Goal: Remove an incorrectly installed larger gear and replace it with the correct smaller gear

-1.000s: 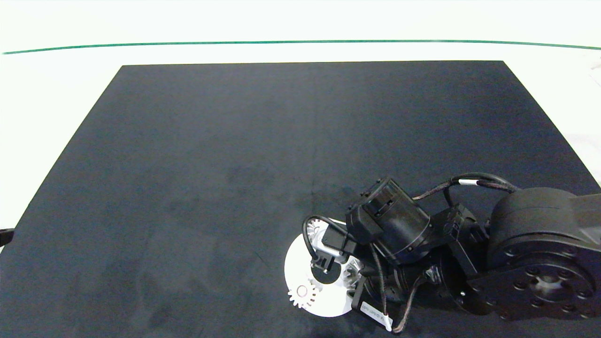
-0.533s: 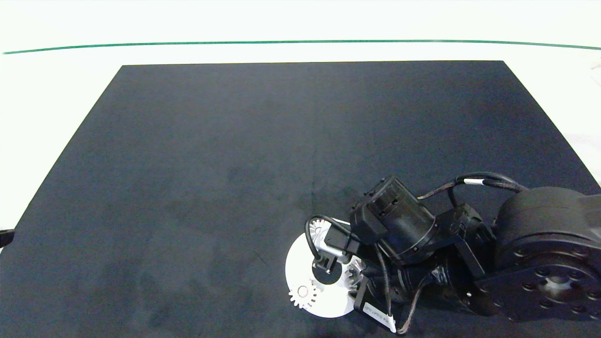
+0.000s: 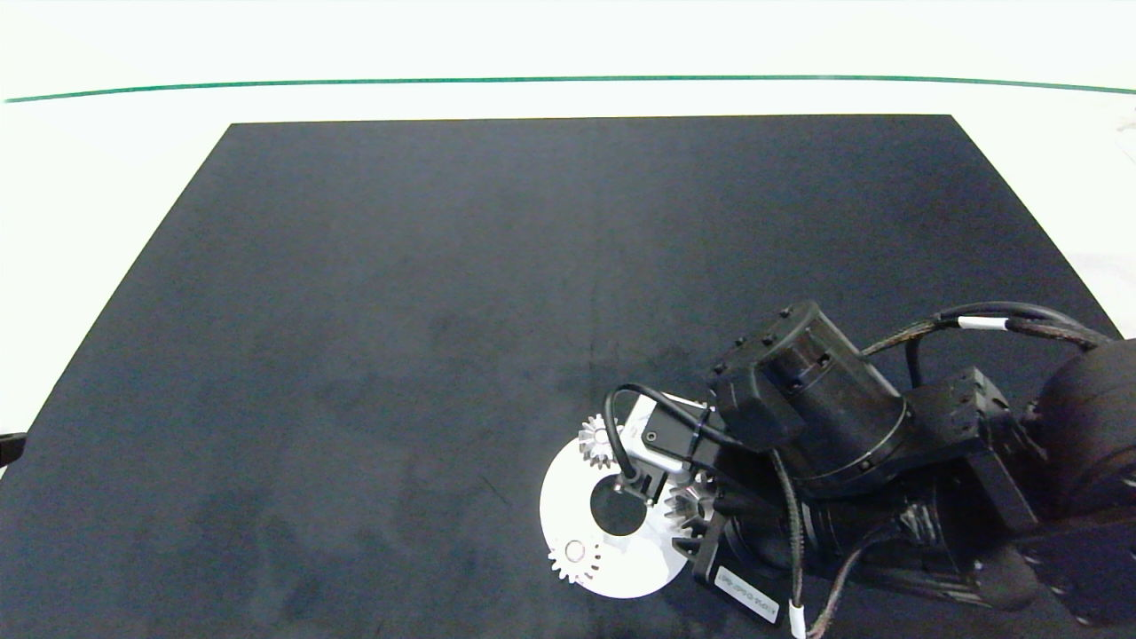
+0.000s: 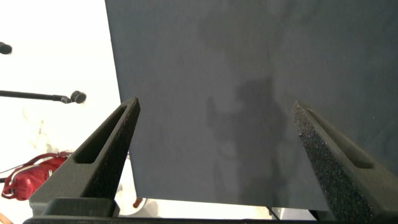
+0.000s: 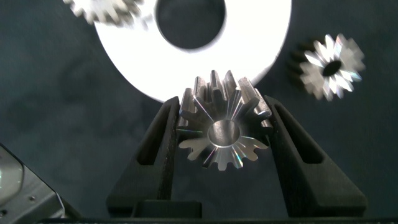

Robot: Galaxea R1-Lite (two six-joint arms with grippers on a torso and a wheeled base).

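— What had changed since a second earlier?

— My right gripper (image 5: 224, 134) had risen a little, clamped on the larger gear (image 5: 222, 127), lifting it off the white ring plate (image 3: 568, 479).

— And the wrist view?

— It showed my fingers (image 5: 165, 146) pinching its teeth, partly visible from above. The left gripper (image 4: 214, 134) hung spread wide at the mat's (image 3: 444, 293) edge.

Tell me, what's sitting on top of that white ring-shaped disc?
On the white disc, one small toothed gear sits on the near rim and another at the far edge. The right gripper, clamping a larger gear, hides the disc's right side.
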